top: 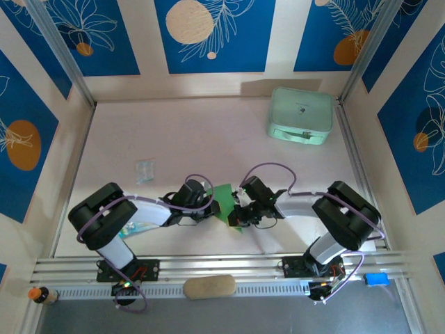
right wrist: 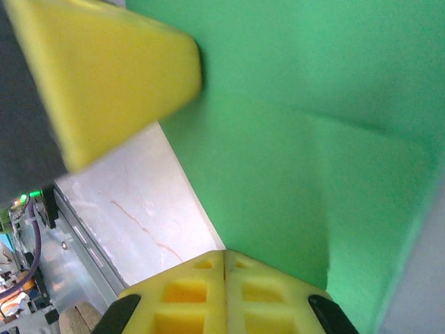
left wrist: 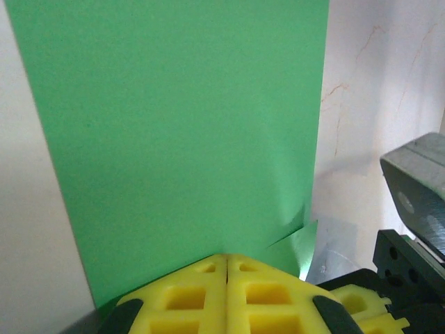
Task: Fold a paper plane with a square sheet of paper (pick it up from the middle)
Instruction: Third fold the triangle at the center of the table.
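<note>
The left gripper [left wrist: 227,268] has its yellow fingers pressed together, clamped on the lower edge of the square sheet of paper [left wrist: 181,125]. In its wrist view the bright green sheet rises straight up from the seam and runs off the top of the frame. The right gripper [right wrist: 224,261] is likewise pinched shut on the same sheet, which spreads toward the upper right of that view.

In the top view the sheet lies between the two grippers, on the tabletop [top: 188,132], just below the frame's centre. Its long edges run up-frame, and both arms are equally near it.

A faint crease crosses the sheet in the right wrist view, and a small bent corner shows beside the left fingers. How far the folding has gone cannot be told, because the sheet's far edges are cut off and the blurred yellow finger [right wrist: 104,69] at upper left hides part of it.
</note>
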`<control>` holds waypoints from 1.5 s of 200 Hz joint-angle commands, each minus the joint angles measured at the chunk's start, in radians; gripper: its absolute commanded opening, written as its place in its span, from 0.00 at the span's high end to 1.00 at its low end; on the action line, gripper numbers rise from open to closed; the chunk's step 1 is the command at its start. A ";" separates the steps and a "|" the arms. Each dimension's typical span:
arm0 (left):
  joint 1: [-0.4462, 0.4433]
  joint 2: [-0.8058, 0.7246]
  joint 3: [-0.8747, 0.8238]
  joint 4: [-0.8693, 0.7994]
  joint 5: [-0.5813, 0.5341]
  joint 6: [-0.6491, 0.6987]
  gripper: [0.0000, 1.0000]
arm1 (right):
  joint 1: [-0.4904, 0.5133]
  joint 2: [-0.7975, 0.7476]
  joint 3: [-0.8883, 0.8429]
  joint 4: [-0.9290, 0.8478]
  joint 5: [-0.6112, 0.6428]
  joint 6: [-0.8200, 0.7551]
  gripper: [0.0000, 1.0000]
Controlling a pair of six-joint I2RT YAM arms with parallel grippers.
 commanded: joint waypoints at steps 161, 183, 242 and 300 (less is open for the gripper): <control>0.013 0.032 0.010 -0.079 -0.015 0.029 1.00 | -0.021 -0.278 -0.172 -0.106 0.100 0.107 0.99; 0.014 0.032 0.033 -0.104 -0.009 0.051 1.00 | -0.024 -0.305 -0.131 -0.120 0.095 0.080 0.99; 0.034 0.048 0.127 -0.198 -0.009 0.112 1.00 | -0.070 -0.194 -0.026 -0.072 0.034 0.029 0.99; 0.042 0.047 0.137 -0.199 -0.003 0.112 1.00 | -0.082 -0.138 -0.016 -0.018 0.034 0.036 0.99</control>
